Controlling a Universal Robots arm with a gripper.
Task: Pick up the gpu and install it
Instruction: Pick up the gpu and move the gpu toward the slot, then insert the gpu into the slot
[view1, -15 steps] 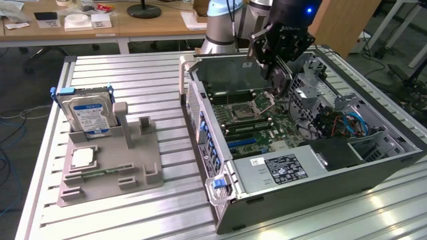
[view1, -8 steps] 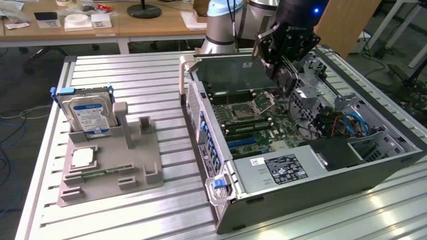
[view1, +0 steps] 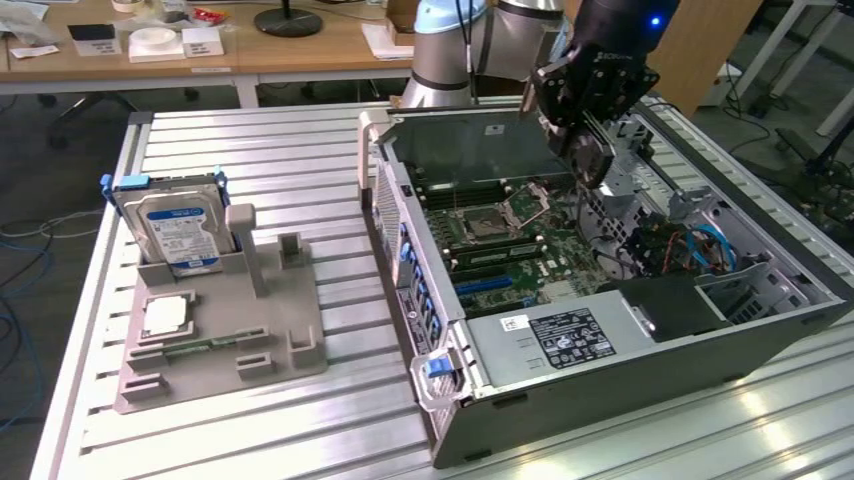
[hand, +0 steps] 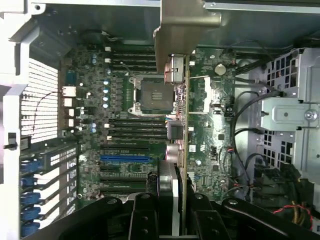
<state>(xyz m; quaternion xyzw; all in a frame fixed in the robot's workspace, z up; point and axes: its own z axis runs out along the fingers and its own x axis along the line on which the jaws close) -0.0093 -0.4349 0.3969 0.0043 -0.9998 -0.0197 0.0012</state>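
Observation:
My gripper (view1: 589, 135) hangs over the open computer case (view1: 400, 205), shut on the gpu (view1: 597, 162), a dark flat card held on edge above the motherboard (view1: 514, 245). In the wrist view the gpu (hand: 181, 105) runs edge-on away from my gripper (hand: 172, 217), its pale metal bracket (hand: 187, 30) at the far end. The black fingers (hand: 145, 215) clamp it from both sides. It hovers to the right of the empty processor socket (hand: 152, 95), clear of the board. A blue expansion slot (hand: 125, 159) lies off to one side of the card.
On the exterior view's left, a grey holder (view1: 220, 340) carries a hard drive with a blue-white label (view1: 174, 228) and a green memory stick (view1: 200, 347). Inside the case are a power supply (view1: 561, 337) and cables (view1: 694, 250). Behind the slatted table is a wooden desk (view1: 200, 45).

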